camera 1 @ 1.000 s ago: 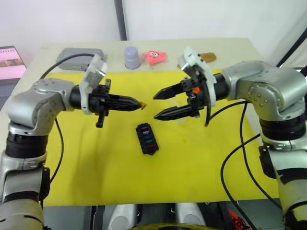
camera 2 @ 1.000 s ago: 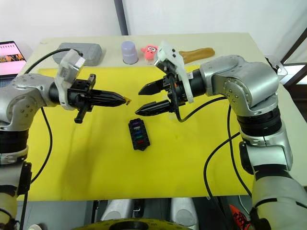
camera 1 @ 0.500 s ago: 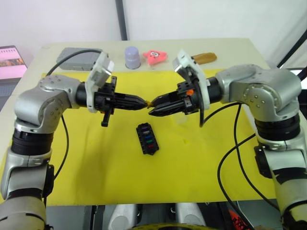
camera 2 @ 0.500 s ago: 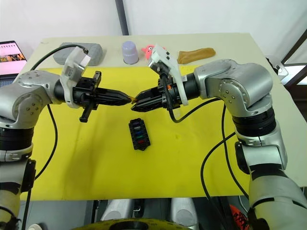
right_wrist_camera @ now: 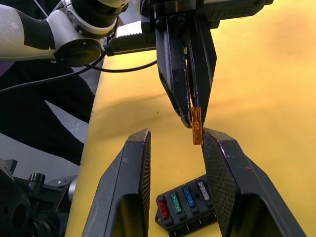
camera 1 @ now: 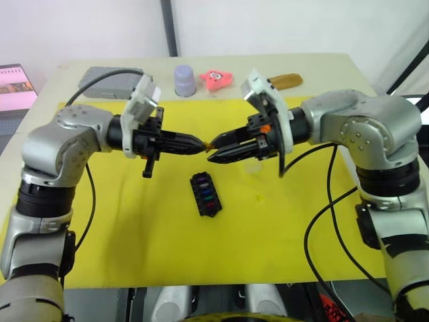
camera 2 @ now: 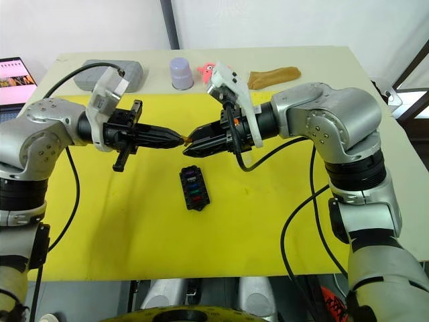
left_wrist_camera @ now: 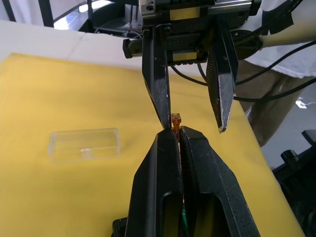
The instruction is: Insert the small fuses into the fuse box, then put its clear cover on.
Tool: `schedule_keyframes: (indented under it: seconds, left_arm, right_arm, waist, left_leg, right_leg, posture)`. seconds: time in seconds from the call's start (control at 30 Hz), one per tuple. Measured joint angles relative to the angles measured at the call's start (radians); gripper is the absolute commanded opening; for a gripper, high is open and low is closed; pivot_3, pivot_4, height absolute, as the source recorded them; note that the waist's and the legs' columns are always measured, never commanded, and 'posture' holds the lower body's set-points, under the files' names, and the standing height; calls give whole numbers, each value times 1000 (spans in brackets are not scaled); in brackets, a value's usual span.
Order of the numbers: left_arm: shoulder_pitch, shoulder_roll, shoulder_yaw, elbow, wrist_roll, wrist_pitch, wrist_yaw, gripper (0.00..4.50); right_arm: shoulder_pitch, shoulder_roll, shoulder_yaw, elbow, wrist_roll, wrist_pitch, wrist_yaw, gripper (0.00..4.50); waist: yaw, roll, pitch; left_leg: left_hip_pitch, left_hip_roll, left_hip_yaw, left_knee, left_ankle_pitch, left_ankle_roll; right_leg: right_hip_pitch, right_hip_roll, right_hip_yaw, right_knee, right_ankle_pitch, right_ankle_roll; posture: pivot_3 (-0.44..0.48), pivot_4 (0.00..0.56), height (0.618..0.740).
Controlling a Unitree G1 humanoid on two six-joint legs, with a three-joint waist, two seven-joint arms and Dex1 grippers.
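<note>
Orange fuse (right_wrist_camera: pixel 197 126): pinched at tips of left gripper (left_wrist_camera: pixel 175 132), held above mat centre; mostly sticking out past the tips.
Right gripper (right_wrist_camera: pixel 174 143): fingers apart, straddling fuse, one pad touching.
Fuse box (camera 1: pixel 206 194): mid-mat; 4 fuses seated, others unclear.
Clear cover (left_wrist_camera: pixel 84 145): on mat, faint.

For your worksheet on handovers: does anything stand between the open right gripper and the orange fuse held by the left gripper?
Nothing visible does. The right gripper is open around the orange fuse, which the left gripper holds above the fuse box.

Translucent orange plastic fuse (right_wrist_camera: pixel 197 126), glossy clear plastic cover (left_wrist_camera: pixel 84 144), matt yellow mat (camera 1: pixel 268 228), black fingers (right_wrist_camera: pixel 178 79) with textured pads.
</note>
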Motion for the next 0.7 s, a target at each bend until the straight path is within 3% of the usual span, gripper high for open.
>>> schedule_keyframes:
  seconds: [0.03, 0.1, 0.2, 0.57, 0.7]
  left_arm:
    - [1, 0, -1, 0, 1, 0, 0, 0]
    - [2, 0, -2, 0, 1, 0, 0, 0]
    - [3, 0, -4, -7, -1, 0, -9, 0]
    - [2, 5, -8, -11, 0, 11, -2, 0]
    - [5, 43, -33, -14, 37, 27, 31, 1412]
  right_arm:
    - [0, 0, 0, 0, 0, 0, 0, 1619]
    - [0, -1, 0, 1, 0, 0, 0, 1119]
    - [-2, -5, 0, 16, -3, 0, -2, 12]
    - [-8, -8, 10, 17, -8, -2, -3, 12]
    - [-12, -13, 48, 13, -48, -57, 0, 0]
  waist:
    - [0, 0, 0]
    - [0, 0, 0]
    - [0, 0, 0]
    - [0, 0, 0]
    - [-2, 0, 0]
  left_leg:
    - [0, 0, 0, 0, 0, 0]
    - [0, 0, 0, 0, 0, 0]
    - [0, 0, 0, 0, 0, 0]
    - [0, 0, 0, 0, 0, 0]
    - [0, 0, 0, 0, 0, 1]
  right_leg:
    - [0, 0, 0, 0, 0, 0]
    - [0, 0, 0, 0, 0, 0]
    - [0, 0, 0, 0, 0, 0]
    - [0, 0, 0, 0, 0, 0]
    - [0, 1, 0, 0, 0, 0]
  posture:
    - [0, 150, 731]
    - [0, 150, 731]
    - [0, 150, 731]
    - [0, 150, 731]
    - [0, 150, 731]
